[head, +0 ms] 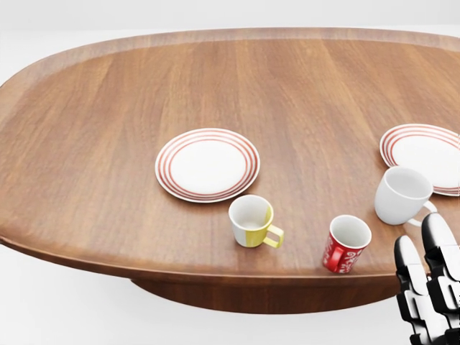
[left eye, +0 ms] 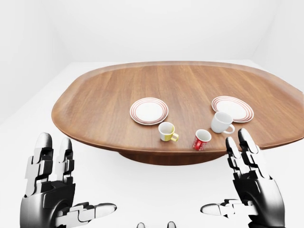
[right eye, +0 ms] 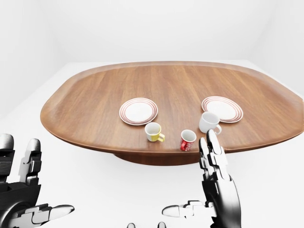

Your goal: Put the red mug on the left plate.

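Note:
The red mug (head: 346, 244), white inside with a white pattern, stands upright near the table's near edge at the lower right of the head view. The left plate (head: 208, 164), white with red rings, lies up and to the left of it, with a yellow mug (head: 251, 221) between them. My right hand (left eye: 232, 183) is open, fingers up, below the table edge just right of the red mug and apart from it. At the lower left of the left-eye view my left hand (left eye: 71, 190) is open too, far from the table.
A white mug (head: 402, 195) stands right of the red mug, below the second ringed plate (head: 424, 147) at the head view's right edge. The oval wooden table (head: 108, 108) rests on a central pedestal, with white floor around it.

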